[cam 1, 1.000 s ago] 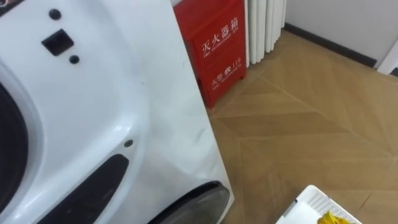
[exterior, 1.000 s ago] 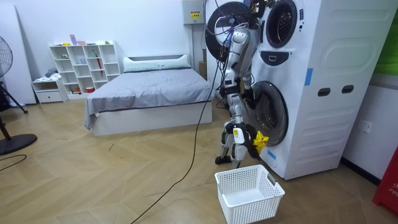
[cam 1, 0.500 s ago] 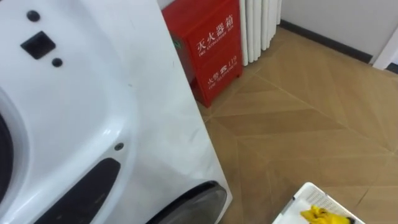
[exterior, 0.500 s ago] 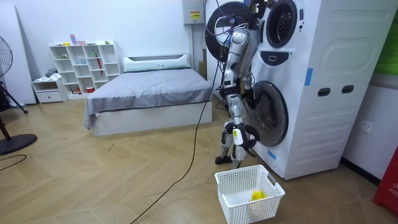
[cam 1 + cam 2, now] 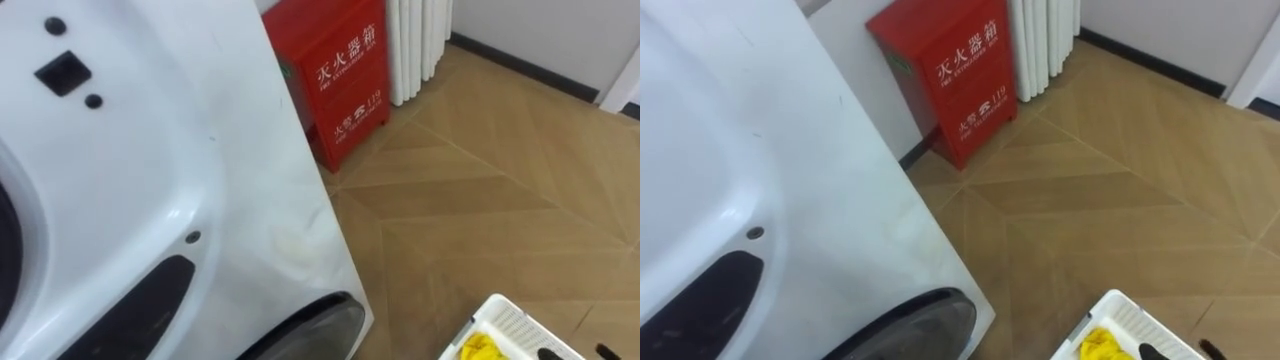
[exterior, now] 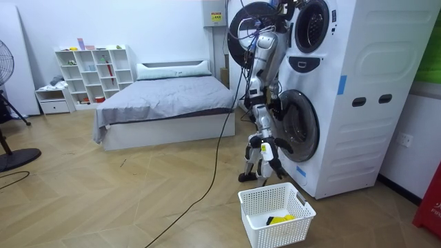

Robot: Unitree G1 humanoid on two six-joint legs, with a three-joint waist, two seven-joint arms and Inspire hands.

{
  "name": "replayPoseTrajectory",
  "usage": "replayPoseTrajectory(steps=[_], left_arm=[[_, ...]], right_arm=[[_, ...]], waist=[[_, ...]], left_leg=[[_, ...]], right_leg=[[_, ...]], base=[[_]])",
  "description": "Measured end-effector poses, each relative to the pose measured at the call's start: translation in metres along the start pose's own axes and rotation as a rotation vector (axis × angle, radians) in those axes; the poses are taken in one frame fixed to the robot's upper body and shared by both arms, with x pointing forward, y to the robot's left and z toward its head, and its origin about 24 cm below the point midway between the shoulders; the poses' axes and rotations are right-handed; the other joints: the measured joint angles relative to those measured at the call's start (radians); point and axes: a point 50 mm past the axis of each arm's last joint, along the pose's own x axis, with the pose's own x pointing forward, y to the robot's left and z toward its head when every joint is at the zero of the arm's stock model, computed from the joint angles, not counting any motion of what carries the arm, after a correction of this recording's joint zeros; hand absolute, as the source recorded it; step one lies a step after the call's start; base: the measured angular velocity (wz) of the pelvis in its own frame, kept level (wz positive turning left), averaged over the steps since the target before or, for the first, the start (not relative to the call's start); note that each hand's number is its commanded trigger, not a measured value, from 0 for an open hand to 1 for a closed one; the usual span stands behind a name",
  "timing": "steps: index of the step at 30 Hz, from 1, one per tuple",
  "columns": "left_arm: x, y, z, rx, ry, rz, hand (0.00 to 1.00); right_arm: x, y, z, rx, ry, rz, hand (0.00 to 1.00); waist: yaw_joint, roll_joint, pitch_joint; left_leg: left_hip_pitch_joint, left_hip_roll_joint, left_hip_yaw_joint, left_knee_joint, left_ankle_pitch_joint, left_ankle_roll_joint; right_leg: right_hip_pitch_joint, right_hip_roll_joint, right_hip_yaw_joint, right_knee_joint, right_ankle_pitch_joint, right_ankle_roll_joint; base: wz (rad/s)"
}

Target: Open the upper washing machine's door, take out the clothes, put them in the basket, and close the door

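I stand close to the white washing machine [image 5: 150,150], its dark lower door [image 5: 320,325] at my left. On the floor at my right sits a white mesh basket [image 6: 275,215], whose rim [image 5: 1120,310] also shows in the eye views. A yellow cloth [image 5: 1100,345] lies inside it, seen in the room view as a yellow cloth [image 6: 281,220] on the basket's floor. My right hand [image 6: 271,147] hangs above the basket, fingers spread and empty. Its dark fingertips [image 5: 1152,352] poke in at the lower edge.
A red cabinet [image 5: 335,75] stands against the wall beyond the machine, with a white radiator [image 5: 420,40] beside it. Wooden floor spreads to the right. The upper machine's door [image 6: 248,24] is swung open. A bed [image 6: 165,103] and shelf [image 6: 93,69] lie behind me.
The yellow cloth left my right hand near the lower door and fell into the basket. The hand's fingers went from curled to spread.
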Motion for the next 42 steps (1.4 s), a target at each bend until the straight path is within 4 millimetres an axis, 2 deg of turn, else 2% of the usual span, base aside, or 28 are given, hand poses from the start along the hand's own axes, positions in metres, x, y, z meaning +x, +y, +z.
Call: replayPoseTrajectory(steps=[5,8,11,12,13,14,17,18,22,23,25,30,32,34,36,39,42], left_arm=[[0.0,0.001,-0.002,-0.014,0.004,0.004,0.0],[-0.001,0.002,-0.005,-0.026,0.014,0.007,0.0],[-0.003,0.001,-0.01,-0.038,0.027,0.01,0.0],[-0.003,0.002,-0.012,-0.03,0.029,0.013,0.0],[-0.003,0.002,-0.012,-0.025,0.029,0.016,0.0],[-0.003,0.003,-0.012,-0.026,0.028,0.024,0.0],[-0.005,0.001,-0.016,-0.059,0.032,0.033,0.0],[-0.006,0.002,-0.016,-0.067,0.034,0.04,0.0],[-0.006,0.007,-0.016,-0.103,0.035,0.083,0.0],[-0.006,0.009,-0.017,-0.125,0.035,0.106,0.0],[-0.008,0.014,-0.022,-0.176,0.053,0.161,0.0],[-0.01,0.016,-0.03,-0.257,0.08,0.227,0.0],[-0.011,0.018,-0.03,-0.267,0.079,0.238,0.0],[-0.012,0.018,-0.034,-0.285,0.093,0.247,0.0],[-0.014,0.019,-0.039,-0.303,0.111,0.254,0.0],[-0.015,0.018,-0.045,-0.313,0.134,0.258,0.0],[-0.017,0.018,-0.051,-0.314,0.155,0.261,0.0]], right_arm=[[-0.002,-0.005,-0.004,-0.007,0.012,-0.01,0.0],[-0.008,-0.017,-0.016,-0.014,0.054,-0.034,0.0],[-0.019,-0.038,-0.036,-0.07,0.12,-0.067,0.0],[-0.025,-0.045,-0.046,-0.103,0.161,-0.076,0.0],[-0.028,-0.048,-0.052,-0.12,0.182,-0.079,0.0],[-0.034,-0.051,-0.063,-0.136,0.225,-0.08,0.0],[-0.047,-0.054,-0.089,-0.16,0.344,-0.072,0.0],[-0.052,-0.054,-0.099,-0.17,0.391,-0.068,0.0],[-0.063,-0.041,-0.12,-0.168,0.483,-0.028,0.0],[-0.065,-0.038,-0.126,-0.168,0.508,-0.015,0.0],[-0.068,-0.031,-0.131,-0.169,0.534,0.012,0.0],[-0.071,-0.025,-0.138,-0.283,0.6,0.076,0.0],[-0.07,-0.022,-0.139,-0.337,0.614,0.1,0.0],[-0.07,-0.019,-0.139,-0.371,0.617,0.119,0.0],[-0.068,-0.014,-0.139,-0.417,0.615,0.149,0.0],[-0.066,-0.007,-0.139,-0.465,0.612,0.186,0.0],[-0.066,-0.004,-0.139,-0.514,0.61,0.213,0.0]], waist=[[0.0,-0.005,-0.0003],[0.001,-0.027,0.0052],[0.0,-0.044,0.0051],[0.005,-0.054,-0.0015],[0.011,-0.057,-0.0044],[0.025,-0.065,-0.0071],[0.03,-0.072,-0.0116],[0.043,-0.078,-0.0138],[0.075,-0.111,-0.0129],[0.088,-0.129,-0.0126],[0.114,-0.163,-0.0136],[0.177,-0.213,-0.0187],[0.195,-0.227,-0.0152],[0.216,-0.234,-0.0137],[0.239,-0.238,-0.0123],[0.249,-0.24,-0.0115],[0.252,-0.239,-0.0082]], left_leg=[[0.001,0.001,-0.009,0.016,0.0,0.0],[0.037,0.002,-0.035,0.02,0.0,0.0],[0.087,0.017,-0.075,0.012,0.0,-0.001],[0.103,0.018,-0.089,0.006,0.0,-0.002],[0.108,0.019,-0.096,0.004,-0.001,-0.003],[0.122,0.019,-0.107,-0.004,0.0,-0.006],[0.16,0.023,-0.153,-0.025,0.001,-0.007],[0.179,0.023,-0.17,-0.029,0.002,-0.007],[0.216,0.017,-0.225,-0.032,0.004,-0.008],[0.224,0.018,-0.243,-0.033,0.004,-0.008],[0.243,0.019,-0.271,-0.034,0.004,-0.008],[0.283,0.017,-0.32,-0.046,0.004,-0.009],[0.294,0.016,-0.341,-0.054,0.004,-0.009],[0.3,0.016,-0.359,-0.056,0.004,-0.009],[0.309,0.017,-0.379,-0.061,0.003,-0.009],[0.312,0.016,-0.393,-0.063,0.003,-0.009],[0.313,0.017,-0.405,-0.063,0.003,-0.009]], right_leg=[[0.009,-0.006,-0.008,0.0,-0.003,-0.001],[0.057,-0.011,-0.019,-0.005,-0.014,-0.003],[0.133,-0.019,-0.063,-0.042,-0.019,-0.002],[0.154,-0.022,-0.076,-0.048,-0.021,-0.004],[0.164,-0.023,-0.084,-0.054,-0.022,-0.004],[0.184,-0.025,-0.1,-0.065,-0.022,-0.001],[0.253,-0.029,-0.144,-0.111,-0.014,-0.009],[0.278,-0.034,-0.159,-0.127,-0.013,-0.01],[0.347,-0.046,-0.219,-0.173,-0.012,-0.014],[0.366,-0.047,-0.233,-0.19,-0.011,-0.014],[0.413,-0.057,-0.265,-0.226,-0.011,-0.014],[0.511,-0.061,-0.321,-0.31,-0.006,-0.011],[0.537,-0.06,-0.335,-0.336,-0.002,-0.009],[0.562,-0.06,-0.339,-0.358,0.002,-0.006],[0.582,-0.063,-0.363,-0.372,0.006,-0.004],[0.594,-0.064,-0.388,-0.372,0.006,-0.003],[0.601,-0.064,-0.394,-0.372,0.006,-0.003]], base=[[0.06],[0.16],[0.33],[0.4],[0.32],[0.25],[0.37],[0.4],[0.49],[0.42],[0.44],[0.37],[0.32],[0.24],[0.15],[0.2],[0.18]])
